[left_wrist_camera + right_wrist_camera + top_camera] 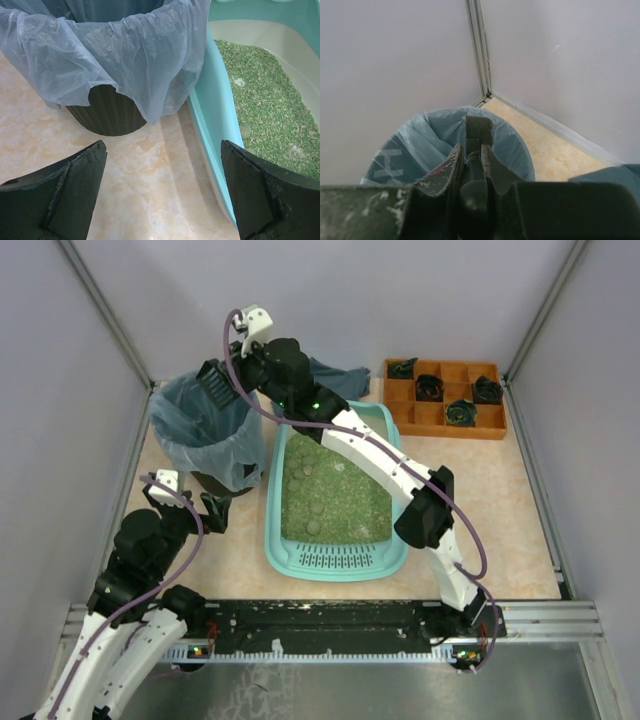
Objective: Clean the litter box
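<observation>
Right gripper point(471, 151) clamping dark handle point(479, 127) over bin bag point(427, 137), H-like mark point(387, 161)

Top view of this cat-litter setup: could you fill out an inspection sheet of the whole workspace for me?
surface: beige marbled tabletop.
job's things: turquoise litter box, green litter with pale clumps.
clutter: bag-lined bin; orange compartment tray holding dark objects; blue-grey cloth behind the box.
jaws: left jaws wide open near the bin's foot, holding nothing; right jaws shut on a dark scoop above the bin.
cables: purple cables loop along both arms.
surroundings: plain grey walls, metal corner posts.
</observation>
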